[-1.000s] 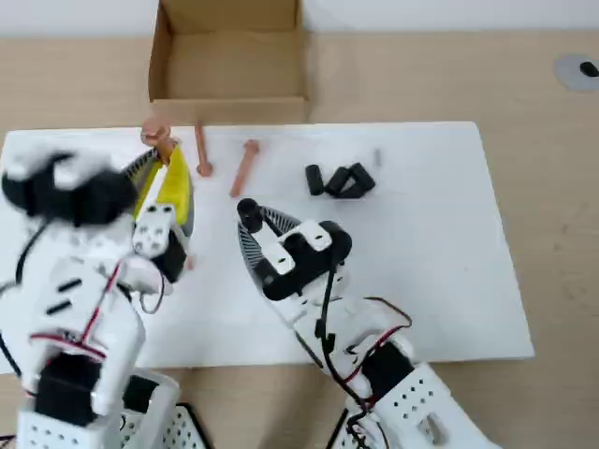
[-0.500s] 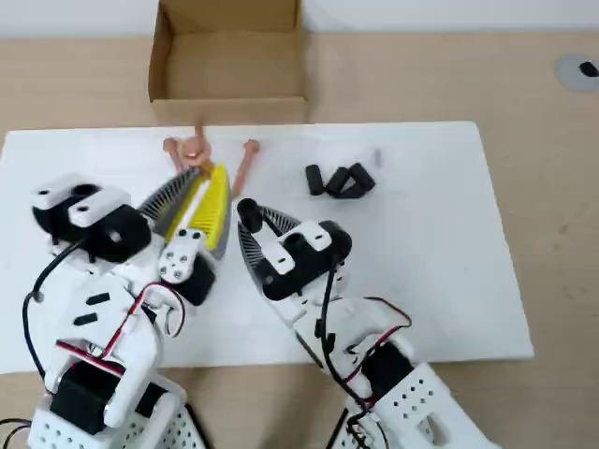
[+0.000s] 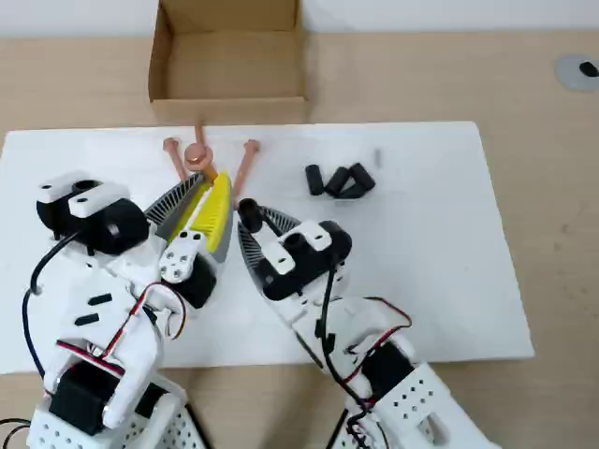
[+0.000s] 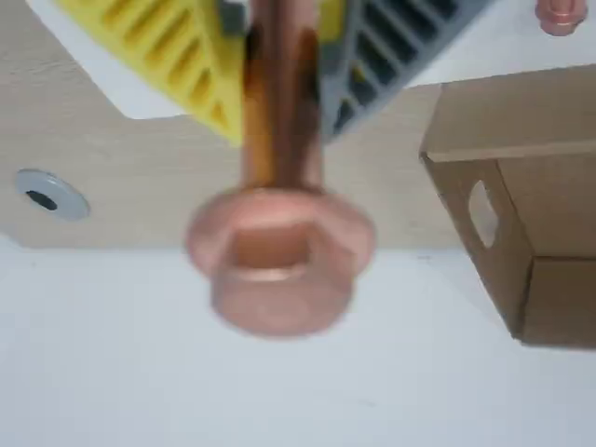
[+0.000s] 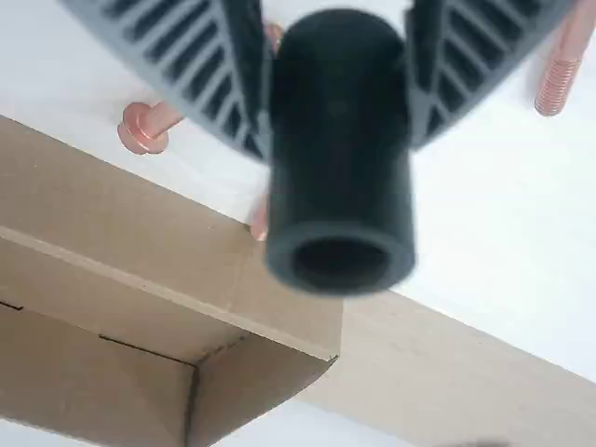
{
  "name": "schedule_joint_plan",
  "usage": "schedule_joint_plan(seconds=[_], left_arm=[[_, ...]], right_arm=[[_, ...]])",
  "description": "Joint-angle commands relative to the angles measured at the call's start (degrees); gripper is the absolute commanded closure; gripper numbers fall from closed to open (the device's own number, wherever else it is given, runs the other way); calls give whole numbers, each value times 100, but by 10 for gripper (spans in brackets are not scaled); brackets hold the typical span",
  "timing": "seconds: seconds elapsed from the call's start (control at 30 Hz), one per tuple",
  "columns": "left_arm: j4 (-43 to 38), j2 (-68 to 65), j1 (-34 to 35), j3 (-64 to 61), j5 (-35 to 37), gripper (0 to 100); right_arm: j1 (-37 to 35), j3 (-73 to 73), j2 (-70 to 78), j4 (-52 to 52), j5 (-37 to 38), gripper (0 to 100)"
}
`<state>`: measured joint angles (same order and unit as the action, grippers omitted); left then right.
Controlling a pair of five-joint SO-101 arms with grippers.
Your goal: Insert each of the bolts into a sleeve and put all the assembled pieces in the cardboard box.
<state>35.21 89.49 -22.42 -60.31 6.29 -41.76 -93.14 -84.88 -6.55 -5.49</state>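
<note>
**A:** What has your left hand (image 3: pixel 203 178) got?

**B:** A bolt (image 4: pixel 279 270). My two fingers are pinched on its shaft, yellow on one side and grey on the other. The head sticks out past my fingertips, facing away from me.

**A:** And the right hand (image 3: pixel 249 221)?

**B:** It is clamped on a black sleeve (image 5: pixel 341 186), gripped by its sides. The sleeve's open end points out beyond my fingertips.

**A:** How close are the two hands?

**B:** Near each other, side by side, with the right one a bit further back. The bolt and the sleeve are apart. The bolt's head sits ahead of the sleeve and off to its left.

**A:** Where is the box (image 3: pixel 161 65)?

**B:** Straight out in front of my left hand, well past the bolt's head. It stands open on the bare wooden surface (image 3: pixel 543 187), just beyond the edge of the white sheet (image 3: pixel 430 281).

**A:** What else lies near your fingers?

**B:** Three loose bolts (image 3: pixel 245 165) lie on the sheet around my left fingertips. One is just to the left, one is ahead and partly hidden behind the bolt I hold, and one is to the right, in front of my right hand. Four spare sleeves (image 3: pixel 337 179) are bunched together on the sheet, ahead of my right hand and well off to its right.
</note>
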Motion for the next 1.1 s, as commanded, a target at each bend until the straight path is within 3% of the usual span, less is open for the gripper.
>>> schedule_joint_plan(seconds=[0.0,0.57,0.87,1.07], left_arm=[[9,40,-62,18,79,994],[0,31,-88,-202,343,994],[-53,31,-527,-448,299,994],[-70,66,-431,-387,-176,994]], right_arm=[[-40,154,-119,114,18,989],[-31,154,-119,114,26,989],[-31,154,-119,114,26,989],[-31,154,-119,114,18,989]])
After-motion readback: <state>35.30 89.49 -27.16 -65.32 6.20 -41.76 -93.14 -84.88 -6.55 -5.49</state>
